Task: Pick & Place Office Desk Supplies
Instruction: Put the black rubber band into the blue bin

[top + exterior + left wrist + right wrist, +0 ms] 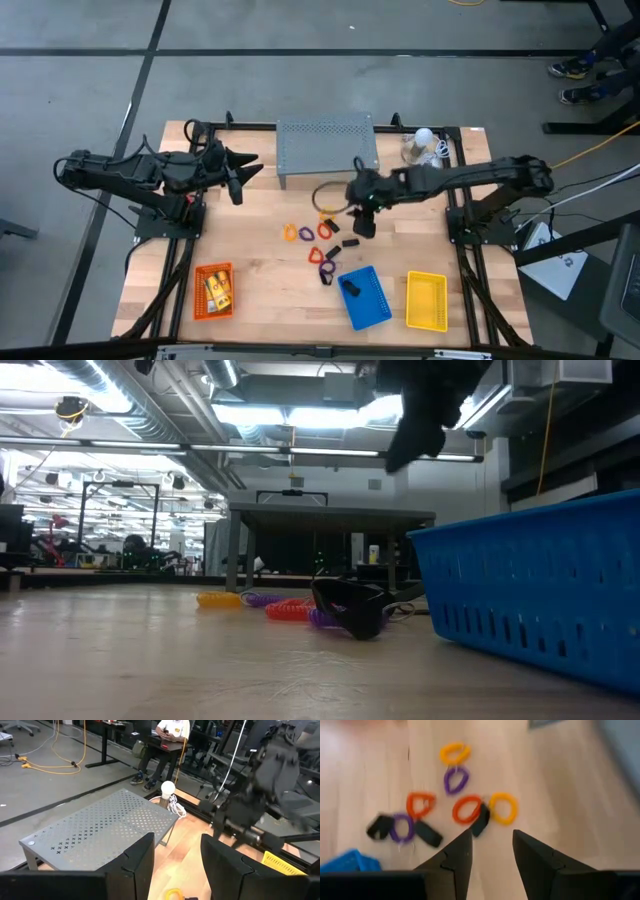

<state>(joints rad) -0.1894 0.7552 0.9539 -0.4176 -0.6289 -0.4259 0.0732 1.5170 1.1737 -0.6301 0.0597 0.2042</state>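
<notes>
**Right arm moving near the scattered loops and clips**

At the table's left edge, toward the rear, the left gripper [243, 172] waits in the air facing the grey perforated metal shelf [328, 146], its fingers parted and holding nothing; it looks parked out of the way. Near the front left corner the orange basket [213, 291] already holds yellow-orange packets [217, 288], flat and boxy, apparently sorted.

Mid-table, the thin loops [467, 809] lie loose on the pale wood in orange, yellow and purple, rounded or teardrop-shaped, mixed with short matte black clips [481, 819]. The right gripper [364, 222] moves well above the table, to the right of this cluster, jaws partly open and empty, probably lining up on a piece.

Along the front edge, the blue basket [366, 297], slotted plastic, holds one black piece [351, 288]; beside it, nearer the front right corner, stands the yellow basket [427, 300]. A white bulb [424, 137] sits at the rear right.
</notes>
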